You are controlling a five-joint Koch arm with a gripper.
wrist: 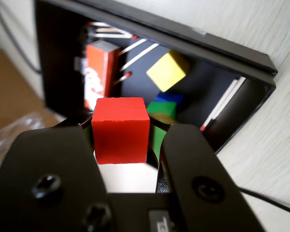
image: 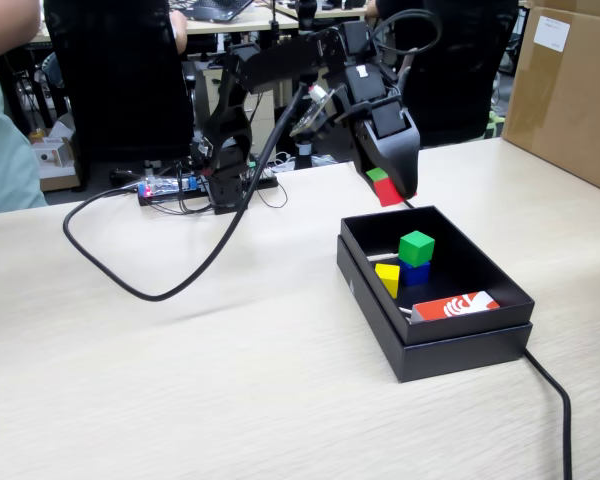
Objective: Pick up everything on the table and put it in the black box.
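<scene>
My gripper (image: 388, 188) is shut on the red cube (image: 389, 192) and holds it in the air over the far left corner of the black box (image: 460, 345). The wrist view shows the red cube (wrist: 120, 129) pinched between the two jaws of the gripper (wrist: 122, 126), with the black box (wrist: 222, 46) below. Inside the box, the green cube (image: 416, 246) sits on top of the blue cube (image: 414, 272), and the yellow cube (image: 388, 279) leans tilted beside them. From the wrist I also see the green cube (wrist: 164, 108), the blue cube (wrist: 171, 97) and the yellow cube (wrist: 168, 70).
An orange-and-white matchbox (image: 456, 305) and a few thin sticks (wrist: 135, 46) lie in the box. A black cable (image: 160, 290) loops over the beige table (image: 180, 380) on the left, and another cable (image: 552, 392) runs from the box's front right. A brown carton (image: 570, 90) stands at the back right.
</scene>
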